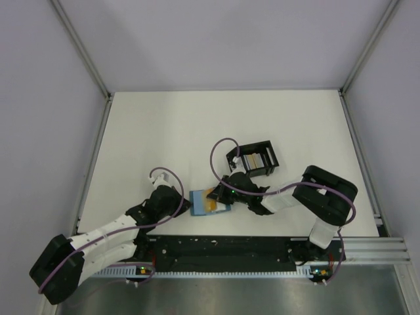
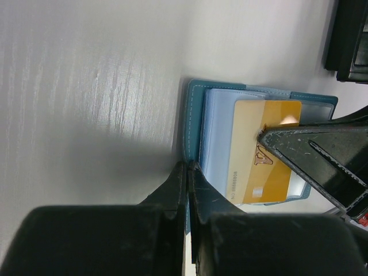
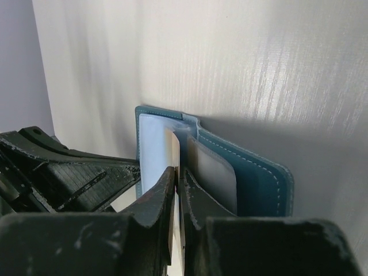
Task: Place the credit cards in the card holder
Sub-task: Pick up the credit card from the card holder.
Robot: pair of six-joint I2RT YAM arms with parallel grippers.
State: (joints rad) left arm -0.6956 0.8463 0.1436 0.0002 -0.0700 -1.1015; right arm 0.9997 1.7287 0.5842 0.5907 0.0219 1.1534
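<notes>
Black tray [image 1: 252,144] beyond | right gripper [image 2: 263,133] pinching orange card [image 2: 253,172] over card holder [image 2: 192,115]

Item: orange-yellow credit card [image 2: 247,172], lying face up on the clear sleeves of the card holder [image 2: 192,115], left wrist view.
Emblem: dark red-brown device near the middle of the card, with peaked strokes like a letter M. It is partly covered and no brand name can be read.
Serial line: one row of small dark characters along one long edge. It seems to open with "No." followed by a run of digits, too small to read surely.
Cards in black tray [image 1: 252,159], far right of the holder: print too small to read.
</notes>
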